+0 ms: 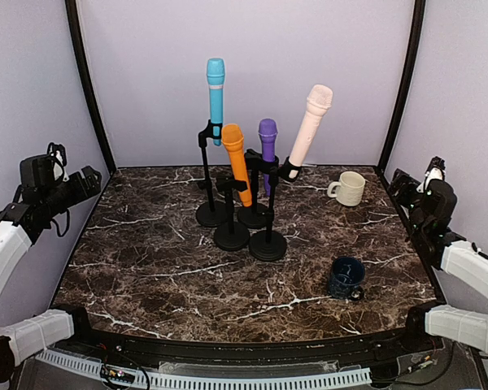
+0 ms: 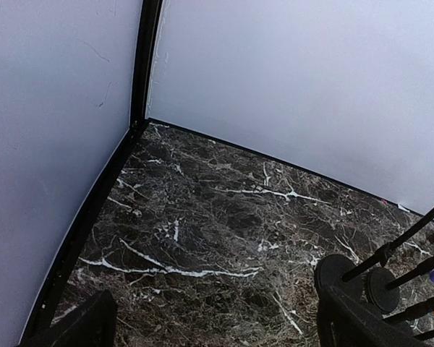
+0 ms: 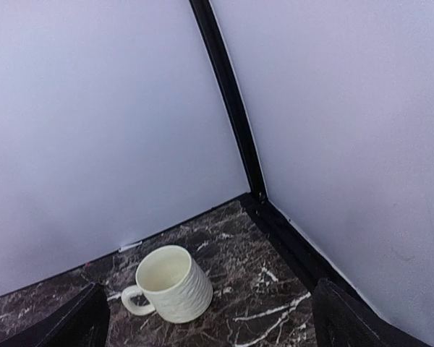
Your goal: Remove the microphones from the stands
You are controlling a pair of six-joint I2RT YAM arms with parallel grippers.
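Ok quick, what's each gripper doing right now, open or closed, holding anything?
Left gripper: open, holding nothing.
Right gripper: open, holding nothing.

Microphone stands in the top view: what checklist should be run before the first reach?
1. Blue microphone, orange microphone, purple microphone and pale pink microphone each clipped in black round-based stands: ok.
2. Left jaws open, empty: ok.
3. Right jaws open, empty: ok.
4. Left arm and right arm apart from the stands: ok.
5. Cream ribbed mug and dark blue mug apart from the stands: ok.
6. Which microphone is meant: cannot tell.
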